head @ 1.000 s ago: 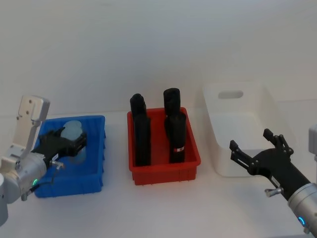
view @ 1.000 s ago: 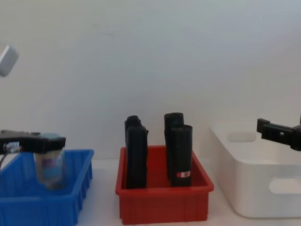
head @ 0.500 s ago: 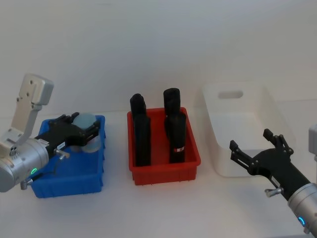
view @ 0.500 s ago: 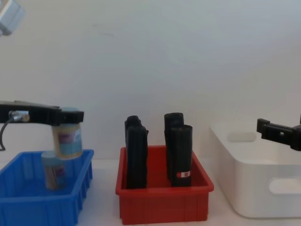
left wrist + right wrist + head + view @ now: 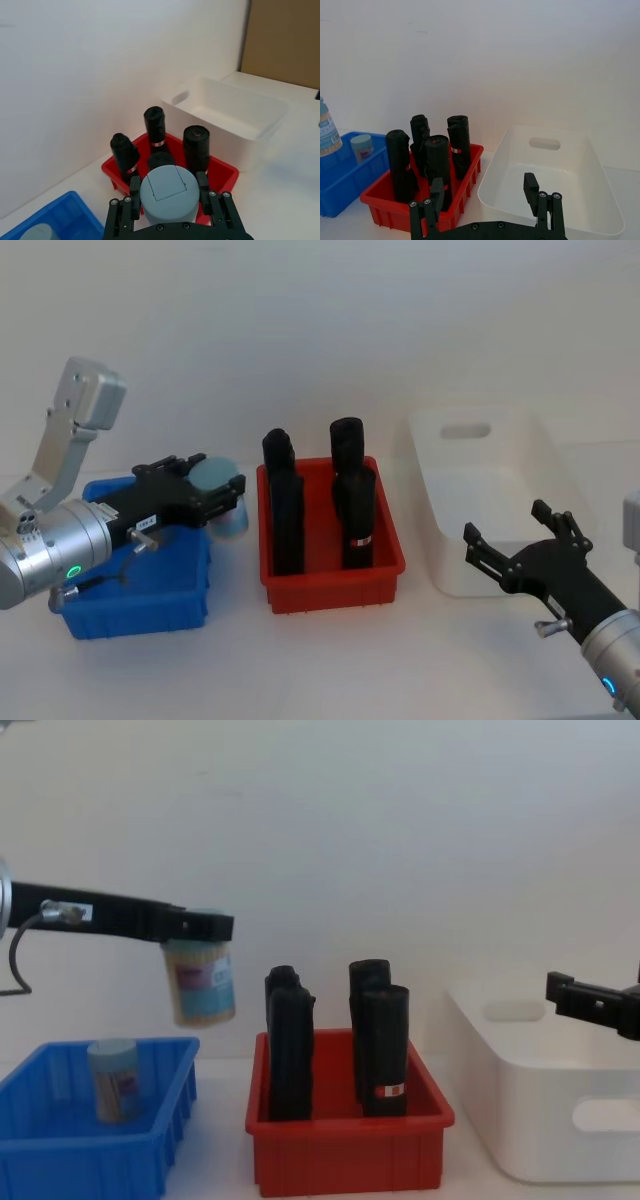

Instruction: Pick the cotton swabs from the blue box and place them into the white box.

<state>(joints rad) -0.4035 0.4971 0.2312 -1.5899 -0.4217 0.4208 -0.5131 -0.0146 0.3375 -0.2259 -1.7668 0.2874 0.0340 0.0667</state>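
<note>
Left claw point(image 5: 200, 927) clamps one swab jar point(image 5: 203, 985) mid-air, left-centre of the chest view, between blue box point(image 5: 90, 1160) and red bin point(image 5: 345, 1160). Second jar point(image 5: 113, 1078) waits in blue box. White box point(image 5: 560, 1130), lower right, looks empty. Right claw point(image 5: 508, 522) spread wide, idle. Early stage.

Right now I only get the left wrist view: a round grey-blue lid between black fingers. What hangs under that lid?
Observer: A clear jar of cotton swabs, pinched at the lid by the left gripper; the chest view shows its pink-and-blue label.
Visitor: Is it inside the blue box?
Observer: No. It hangs above the gap between the blue box and the red bin.
Visitor: And the other arm?
Observer: The right gripper hovers open by the white box's near end.
</note>
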